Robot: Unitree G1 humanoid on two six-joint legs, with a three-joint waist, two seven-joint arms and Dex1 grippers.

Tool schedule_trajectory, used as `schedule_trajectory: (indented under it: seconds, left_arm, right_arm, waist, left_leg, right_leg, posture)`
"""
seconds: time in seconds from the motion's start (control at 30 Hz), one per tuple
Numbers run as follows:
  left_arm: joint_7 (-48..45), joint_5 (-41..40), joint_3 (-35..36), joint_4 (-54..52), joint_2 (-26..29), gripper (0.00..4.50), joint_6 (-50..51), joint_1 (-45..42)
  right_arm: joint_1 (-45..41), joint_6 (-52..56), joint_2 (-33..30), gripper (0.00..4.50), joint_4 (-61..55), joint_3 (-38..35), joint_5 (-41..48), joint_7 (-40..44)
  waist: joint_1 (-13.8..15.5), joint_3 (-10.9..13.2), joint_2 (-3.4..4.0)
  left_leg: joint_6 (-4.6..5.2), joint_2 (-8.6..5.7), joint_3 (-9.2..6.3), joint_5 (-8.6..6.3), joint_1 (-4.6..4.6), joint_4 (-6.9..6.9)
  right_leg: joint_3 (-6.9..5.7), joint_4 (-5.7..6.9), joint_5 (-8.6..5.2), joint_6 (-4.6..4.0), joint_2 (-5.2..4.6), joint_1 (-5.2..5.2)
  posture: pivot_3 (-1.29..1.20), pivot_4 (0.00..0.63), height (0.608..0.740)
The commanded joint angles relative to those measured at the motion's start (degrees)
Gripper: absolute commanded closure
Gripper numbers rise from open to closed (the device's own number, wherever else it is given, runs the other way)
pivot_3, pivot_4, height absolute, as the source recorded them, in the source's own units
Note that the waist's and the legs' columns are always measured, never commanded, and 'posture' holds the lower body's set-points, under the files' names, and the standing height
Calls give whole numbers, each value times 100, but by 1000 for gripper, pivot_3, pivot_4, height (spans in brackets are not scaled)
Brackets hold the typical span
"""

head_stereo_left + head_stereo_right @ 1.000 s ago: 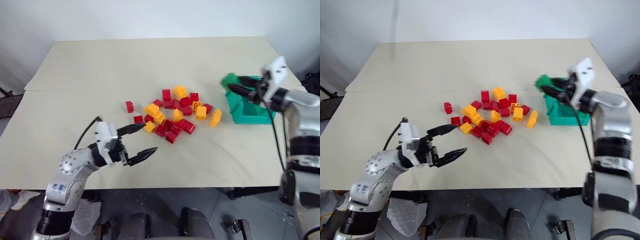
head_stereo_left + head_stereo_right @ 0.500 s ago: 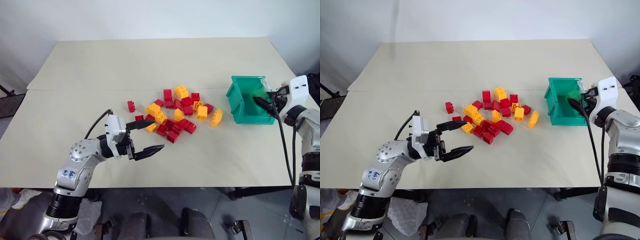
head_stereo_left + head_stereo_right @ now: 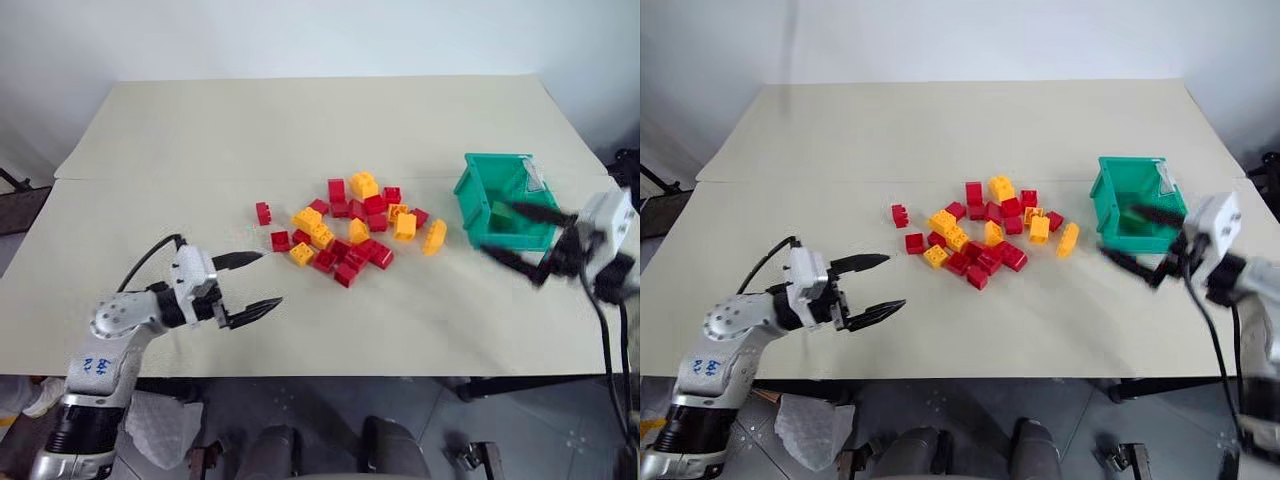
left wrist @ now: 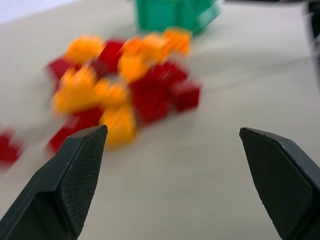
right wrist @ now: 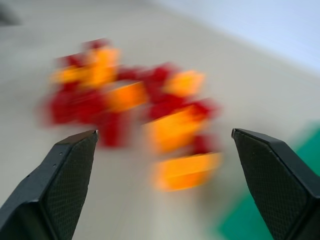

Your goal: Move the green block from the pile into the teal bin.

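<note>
Fingers of the right gripper (image 3: 525,243) spread wide, empty, just beside the teal bin (image 3: 478,195) holding the green block (image 3: 502,215); left gripper (image 3: 253,285) also wide, near the pile (image 3: 355,226).

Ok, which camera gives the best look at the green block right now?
The left eye view: the green block sits inside the teal bin, seen from above. The right eye view shows the same. The left wrist view catches the bin blurred; the right wrist view, a corner of it.

Left pincer (image 3: 250,285) and right pincer (image 3: 520,238), both spread wide, empty.
</note>
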Motion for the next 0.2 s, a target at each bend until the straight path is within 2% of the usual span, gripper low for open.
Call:
schedule_trajectory:
  seconds: [0.03, 0.13, 0.2]
  left_arm:
    - [-134, 98, 368, 71, 201, 0, -457, 247]
    - [-103, 70, 512, 26, 246, 0, -549, 431]
    - [-70, 46, 539, -82, 234, 0, -536, 510]
  right_arm:
    - [897, 61, 72, 36, -1152, -25, 363, 183]
    - [1645, -212, 202, 36, -1413, 74, 242, 291]
    - [1796, -361, 329, 36, -1481, 97, 211, 198]
  waist:
    - [42, 0, 0]
    - [77, 0, -3]
    - [84, 0, -3]
  left_leg:
    - [3, 0, -4, -1, -1, 4]
    - [7, 2, -17, -6, 6, 8]
    - [13, -2, -29, -9, 5, 16]
  right_leg:
    - [7, 0, 0, 0, -1, -2]
    - [7, -3, 1, -2, -1, 5]
    - [9, -5, 2, -2, -4, 7]
  posture:
    - [0, 150, 740]
    - [0, 150, 740]
    - [0, 150, 740]
